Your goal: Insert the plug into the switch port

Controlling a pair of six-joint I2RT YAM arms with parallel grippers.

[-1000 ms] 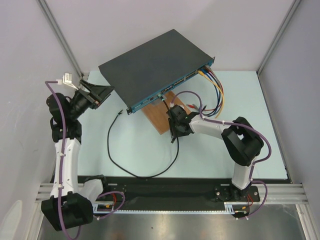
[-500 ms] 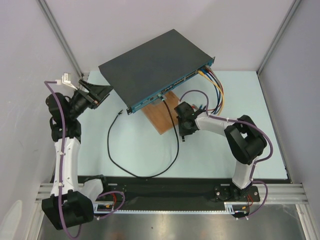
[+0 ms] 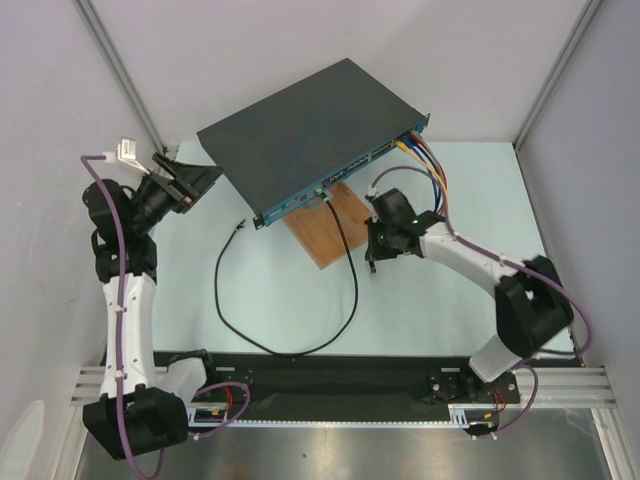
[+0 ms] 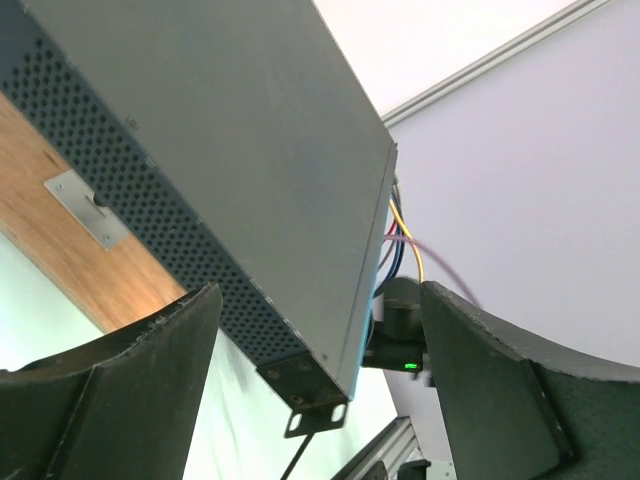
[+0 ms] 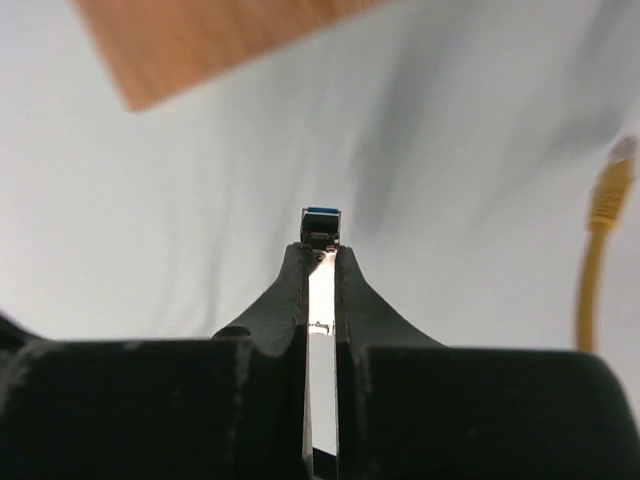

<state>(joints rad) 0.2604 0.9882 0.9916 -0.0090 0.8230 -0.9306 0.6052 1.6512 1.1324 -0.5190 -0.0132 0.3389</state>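
Switch [image 3: 300, 140] lies slantwise at the far middle of the desk [image 3: 420, 320]. Its long axis runs from near-left to far-right, and its teal front face [image 3: 355, 163] looks toward the desk's near right corner. Its front part sits over a brown wooden board [image 3: 322, 238]. The plug [image 3: 324, 193] is at that face, left of its middle and pointing into it; how deep it sits is too small to tell. Its black cable [image 3: 355, 290] runs toward the near edge, loops left and finishes in a loose end [image 3: 239, 226] just before the switch's near-left corner. Coloured cables [image 3: 432, 175] crowd the face's right end. The right gripper [image 3: 371, 262] hangs over bare desk just right of the board, apart from the plug, with open desk toward the near and right edges. The left gripper [image 3: 200, 178] is beside the switch's left corner, close to the left wall. From the left wrist, its fingers [image 4: 120, 390] stand wide apart. They frame the switch's perforated side wall [image 4: 150, 200] and corner mounting ear [image 4: 312, 410], with the board below and the coloured cables beyond. From the right wrist, the fingers [image 5: 285, 300] are pressed to a thin slit. A small dark, blue-topped block [image 5: 321, 222] sits at their tips; I cannot tell what it is. A corner of the board shows at the top, and a yellow cable [image 5: 598, 240] at the right edge.
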